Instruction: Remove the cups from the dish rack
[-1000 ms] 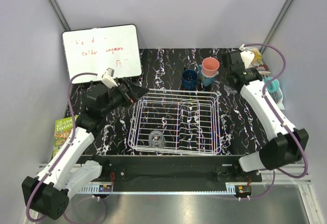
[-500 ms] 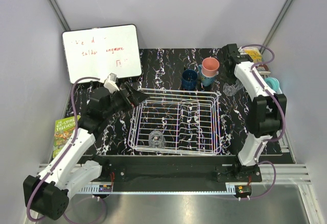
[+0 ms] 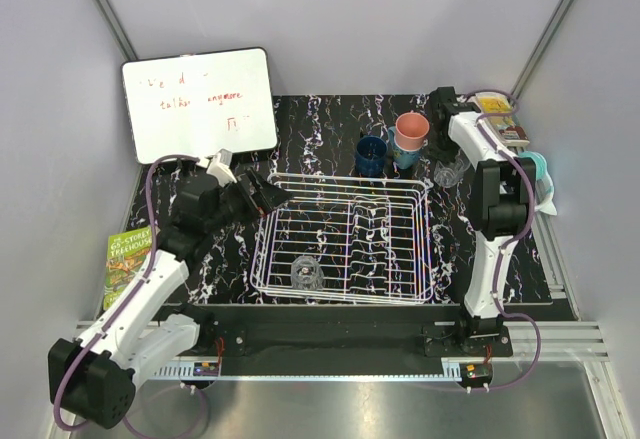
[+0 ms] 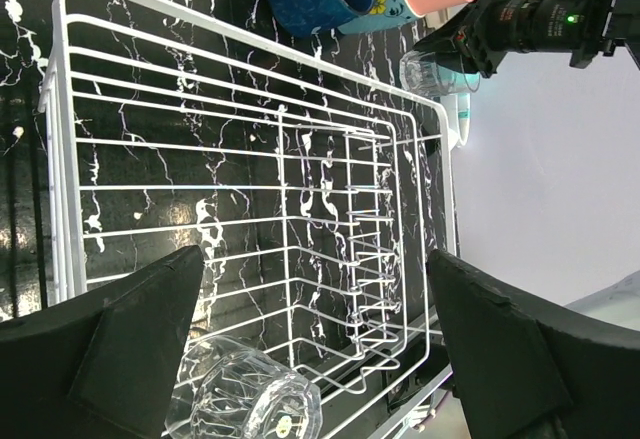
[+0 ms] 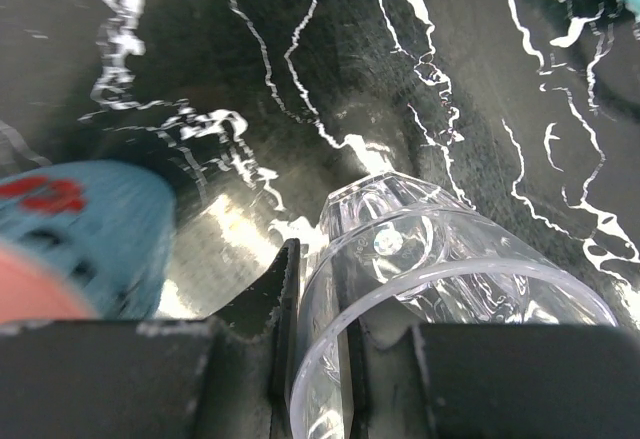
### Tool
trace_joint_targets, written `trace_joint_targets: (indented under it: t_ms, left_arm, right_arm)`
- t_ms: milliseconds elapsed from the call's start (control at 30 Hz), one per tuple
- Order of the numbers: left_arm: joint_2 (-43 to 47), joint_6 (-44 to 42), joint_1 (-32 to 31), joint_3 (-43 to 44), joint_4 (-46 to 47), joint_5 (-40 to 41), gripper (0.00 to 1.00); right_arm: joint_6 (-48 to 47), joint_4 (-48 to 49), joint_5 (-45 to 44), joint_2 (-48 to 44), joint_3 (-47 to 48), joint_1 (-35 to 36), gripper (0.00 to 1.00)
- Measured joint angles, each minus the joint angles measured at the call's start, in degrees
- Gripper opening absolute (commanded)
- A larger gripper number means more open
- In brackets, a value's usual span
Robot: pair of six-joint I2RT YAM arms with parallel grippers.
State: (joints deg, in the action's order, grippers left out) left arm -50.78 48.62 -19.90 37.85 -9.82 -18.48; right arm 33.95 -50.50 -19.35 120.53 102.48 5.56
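Top external view: left claw [image 3: 268, 191], spread and empty, has edged over the dish rack's [image 3: 345, 234] far-left corner; one glass cup [image 3: 306, 274] remains inside, near edge; right claw [image 5: 318, 294], arm newly folded upright, pinches the other glass [image 3: 450, 172] onto the far-right tabletop [image 3: 320, 119].

Black marble-patterned tabletop [image 3: 320, 119], white veining. Pale grey wall panels [image 3: 350, 19] on three sides. White rectangular whiteboard with red writing [image 3: 200, 104] leans beyond the left claw [image 3: 268, 191]. Green paperback book [image 3: 125, 259] lies left of that claw, nearer the base. Light even, diffuse.
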Motion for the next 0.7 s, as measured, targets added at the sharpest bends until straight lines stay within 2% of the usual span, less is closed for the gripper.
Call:
trace_joint_targets:
  t_ms: [300, 433, 700]
  left_arm:
    - [-1.1, -0.4, 0.0, 0.0, -0.1, 0.0, 0.98]
    - [-1.1, -0.4, 0.0, 0.0, -0.2, 0.0, 0.99]
    - [-0.5, -0.4, 0.0, -1.0, -0.3, 0.0, 0.99]
  right_arm:
    - [-0.1, 0.1, 0.5, 2.3, -0.2, -0.1, 0.00]
    - [-0.3, 0.2, 1.1, 2.3, -0.7, -0.1, 0.08]
    - [-0.2, 1.4, 1.1, 2.2, -4.4, -0.1, 0.10]
